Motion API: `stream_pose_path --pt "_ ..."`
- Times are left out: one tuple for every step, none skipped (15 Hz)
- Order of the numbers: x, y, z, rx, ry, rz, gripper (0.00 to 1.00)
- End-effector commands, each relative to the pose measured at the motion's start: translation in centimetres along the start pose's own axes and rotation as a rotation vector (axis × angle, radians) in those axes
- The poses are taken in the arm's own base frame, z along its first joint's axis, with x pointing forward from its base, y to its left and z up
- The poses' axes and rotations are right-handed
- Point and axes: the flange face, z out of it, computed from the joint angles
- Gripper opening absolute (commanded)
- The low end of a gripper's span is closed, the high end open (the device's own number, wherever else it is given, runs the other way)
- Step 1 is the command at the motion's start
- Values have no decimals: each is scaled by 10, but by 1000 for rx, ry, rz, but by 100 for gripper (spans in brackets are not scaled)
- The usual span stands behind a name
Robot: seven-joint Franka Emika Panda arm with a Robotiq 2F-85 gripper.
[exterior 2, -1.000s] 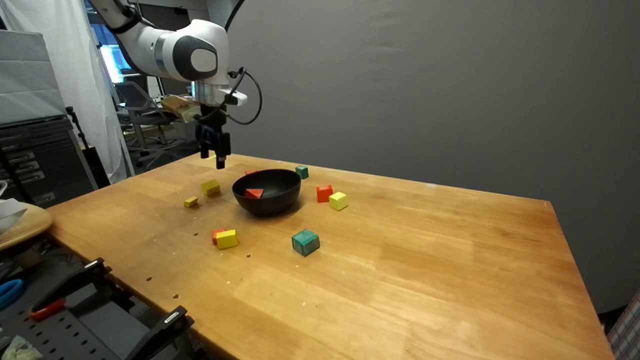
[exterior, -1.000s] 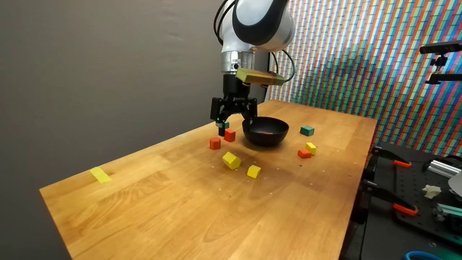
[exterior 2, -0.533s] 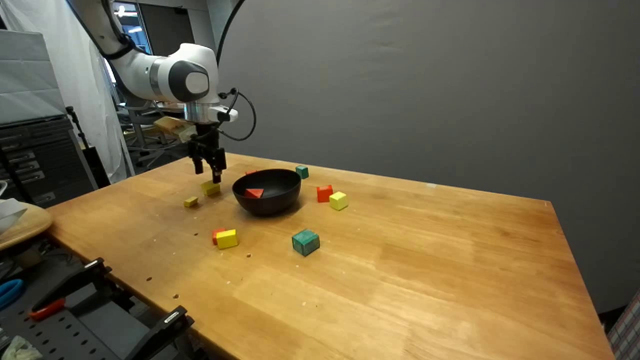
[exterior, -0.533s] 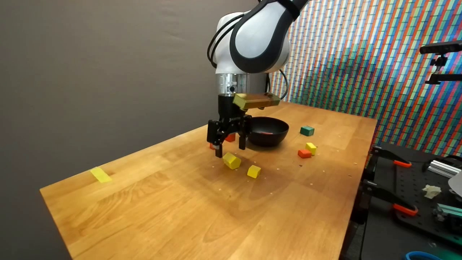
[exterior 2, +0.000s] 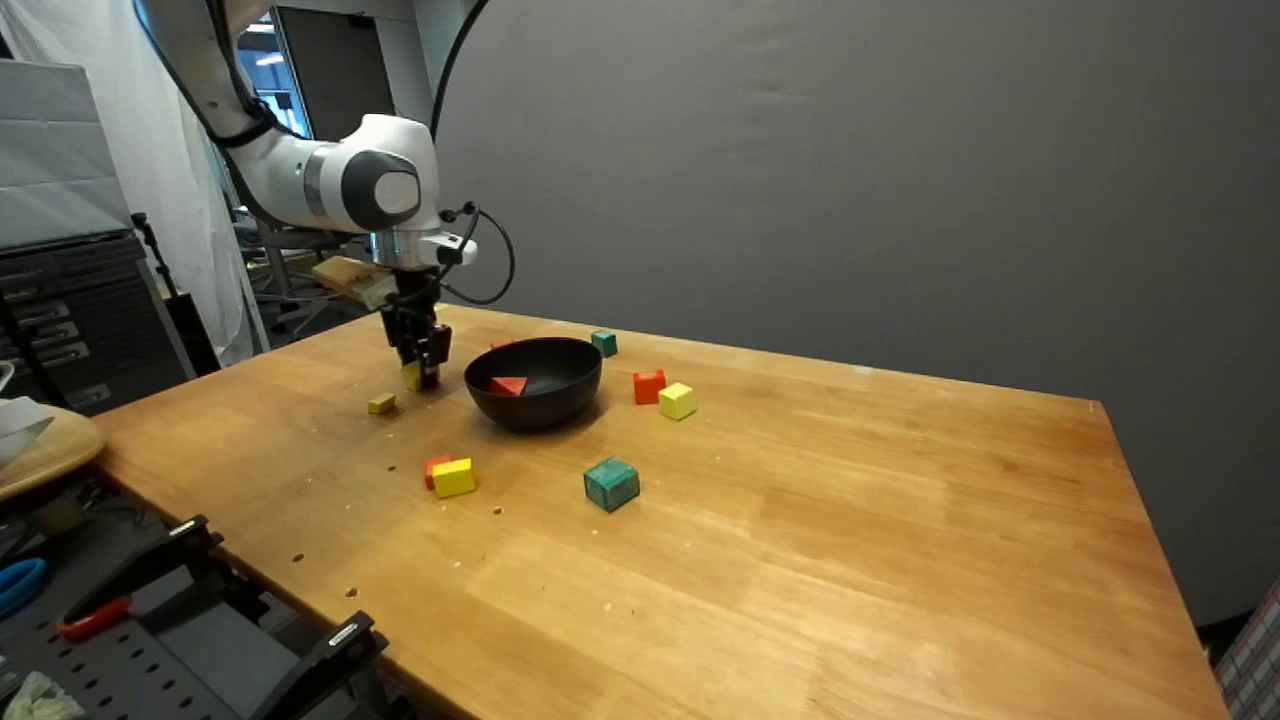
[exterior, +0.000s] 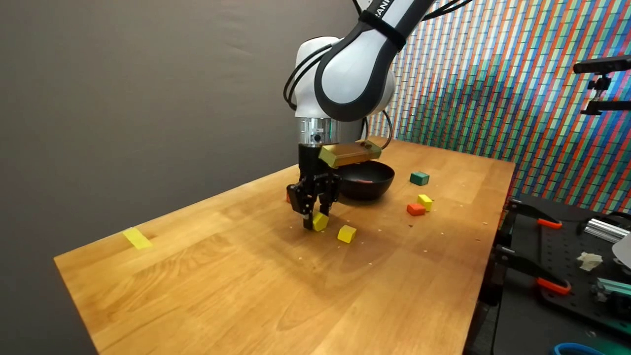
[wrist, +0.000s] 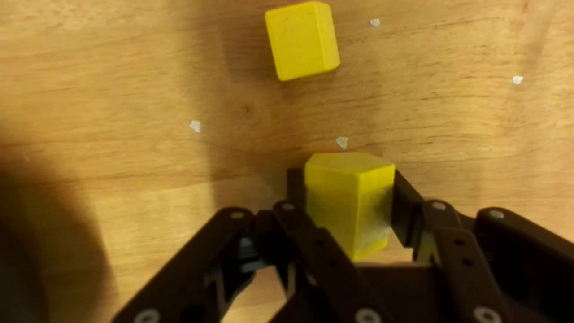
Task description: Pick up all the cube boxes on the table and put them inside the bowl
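The gripper [wrist: 347, 199] is pinching tight, its fingers [wrist: 406, 208] pressing both sides of a bright, faceted yellow block [wrist: 336, 195], right of centre in the wrist view; a yellow cube [wrist: 298, 42] is sitting up top. In an exterior view, the wood-grain table [exterior 2: 850, 520] is bearing the black bowl [exterior 2: 538, 414] left of centre, a grey backdrop [exterior 2: 850, 200] standing behind.

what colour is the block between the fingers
Yellow on all the sides that show. The block between the fingers shows best in the wrist view.
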Motion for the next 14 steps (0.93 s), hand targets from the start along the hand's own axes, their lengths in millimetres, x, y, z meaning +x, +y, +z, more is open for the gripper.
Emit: stream_pose_path --pt "2 -3 -13 2 23 -18 21" --pt "-2 -2 -26 9 31 -27 21" --pt "-9 2 -45 -8 54 -33 21" --pt "-14 7 -62 -26 82 -29 21" --pt "-19 17 -82 -36 133 -18 21" --pt "-20 27 -97 -64 180 -7 21" --pt "-20 44 -112 -93 208 21 21" --pt "-19 64 -126 -126 231 59 21" --pt "-19 88 -138 -153 238 100 21" --pt "-16 108 -143 -179 236 127 21" --pt "-13 124 -142 -183 216 143 21" --pt "-11 139 -142 -181 199 158 21" --pt "-7 151 -138 -167 179 174 21" --pt "-3 160 -134 -158 166 181 21"
